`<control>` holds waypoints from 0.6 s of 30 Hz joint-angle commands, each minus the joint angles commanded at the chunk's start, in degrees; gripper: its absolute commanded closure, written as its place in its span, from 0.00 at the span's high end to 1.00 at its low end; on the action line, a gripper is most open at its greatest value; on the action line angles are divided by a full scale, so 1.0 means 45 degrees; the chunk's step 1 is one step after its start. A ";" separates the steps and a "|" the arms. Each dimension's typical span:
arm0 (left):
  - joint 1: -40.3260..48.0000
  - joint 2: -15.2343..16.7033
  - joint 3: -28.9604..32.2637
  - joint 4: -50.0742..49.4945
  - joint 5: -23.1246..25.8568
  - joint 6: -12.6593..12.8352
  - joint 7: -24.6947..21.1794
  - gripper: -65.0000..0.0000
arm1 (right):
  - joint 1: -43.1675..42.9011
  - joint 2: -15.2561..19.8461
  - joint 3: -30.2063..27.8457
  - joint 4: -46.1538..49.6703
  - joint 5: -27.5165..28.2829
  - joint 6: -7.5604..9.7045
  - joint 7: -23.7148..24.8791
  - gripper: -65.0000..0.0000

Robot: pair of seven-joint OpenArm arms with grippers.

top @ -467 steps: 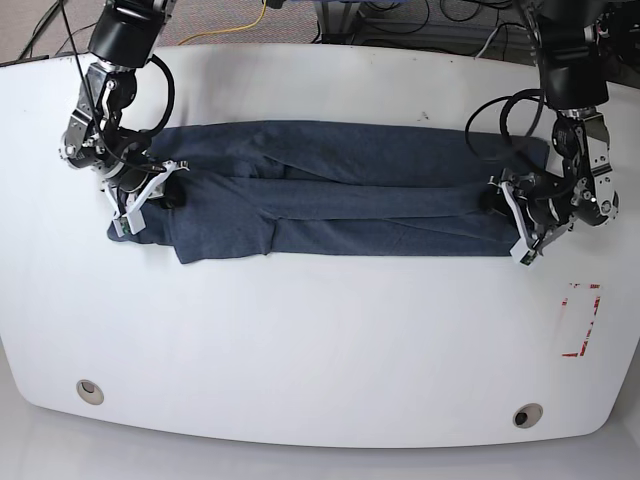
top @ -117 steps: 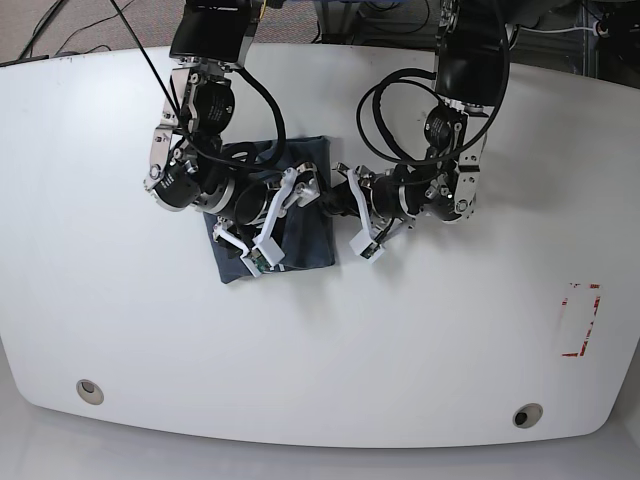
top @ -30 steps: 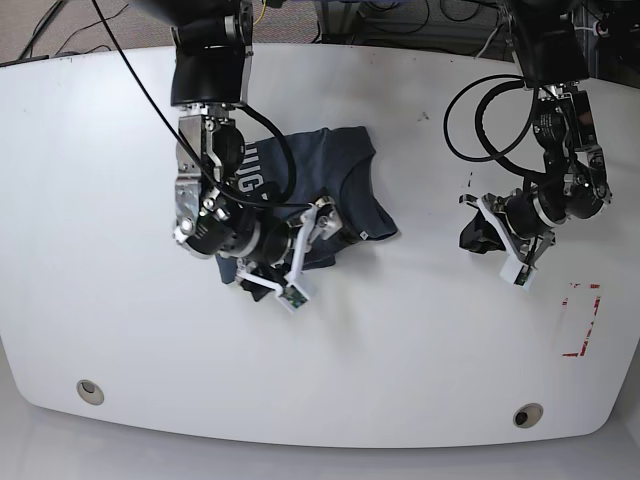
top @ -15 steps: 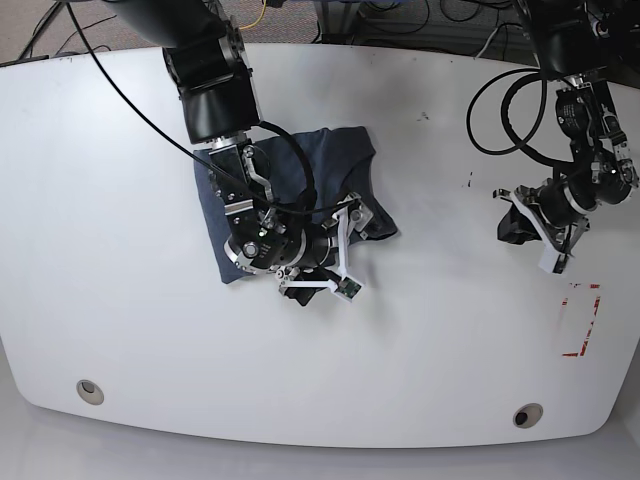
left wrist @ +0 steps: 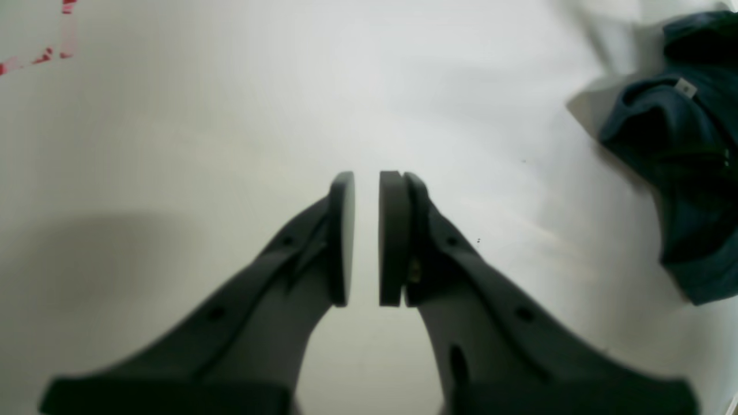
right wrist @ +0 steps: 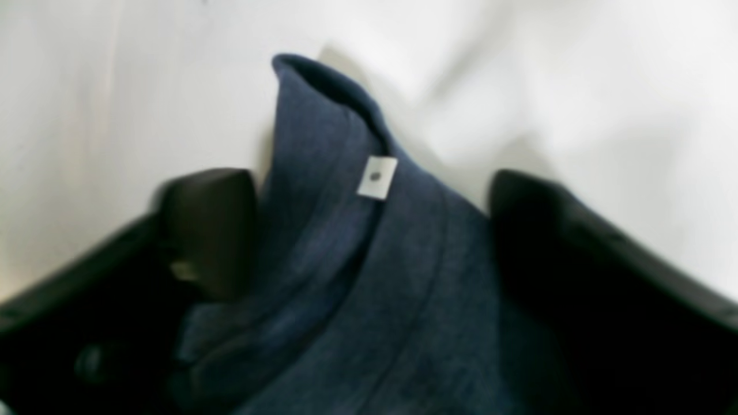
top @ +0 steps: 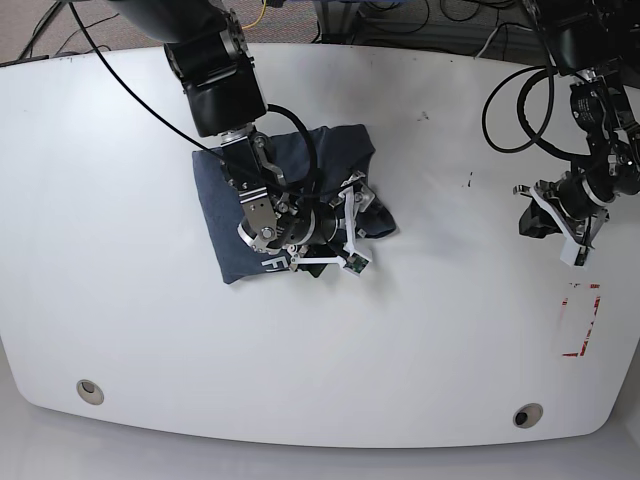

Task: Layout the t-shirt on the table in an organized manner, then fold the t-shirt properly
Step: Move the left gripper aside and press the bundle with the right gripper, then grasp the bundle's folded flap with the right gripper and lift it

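Note:
The dark slate-blue t-shirt (top: 222, 205) lies bunched in a rough folded square left of the table's (top: 420, 330) middle, with white lettering showing at its front edge. My right gripper (top: 352, 228) is at the shirt's right corner. In the right wrist view it (right wrist: 369, 230) is open, its fingers (right wrist: 210, 230) standing either side of a raised fold that carries the white hem tag (right wrist: 376, 177). My left gripper (top: 548, 222) hangs far off near the right edge. In the left wrist view it (left wrist: 366, 236) is shut to a thin gap and holds nothing; the t-shirt (left wrist: 686, 173) lies at the frame's right.
A red-taped rectangle (top: 581, 320) marks the table's right side; its red tape (left wrist: 34, 55) also shows in the left wrist view. Two grey grommets (top: 90, 390) (top: 527, 415) sit near the front edge. Cables lie behind the table's back edge.
The left gripper moved further right, away from the shirt. The right gripper shifted onto the shirt's right corner, uncovering white lettering at the shirt's front edge.

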 joint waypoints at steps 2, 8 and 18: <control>0.0000 0.0000 0.0000 -0.0020 0.0000 0.0000 0.0000 0.10 | -0.0020 0.0000 0.0000 0.0000 0.0000 0.0000 0.0000 0.43; 0.0000 0.0039 0.0000 -0.0039 0.0000 0.0000 0.0000 0.10 | -0.0039 0.0117 0.0000 0.0000 -0.0020 0.0000 0.0000 0.09; 0.0000 0.0039 0.0000 -0.0059 0.0000 0.0000 0.0000 0.10 | -0.0332 0.0274 0.0039 0.1641 -0.0020 0.0000 -0.0449 0.07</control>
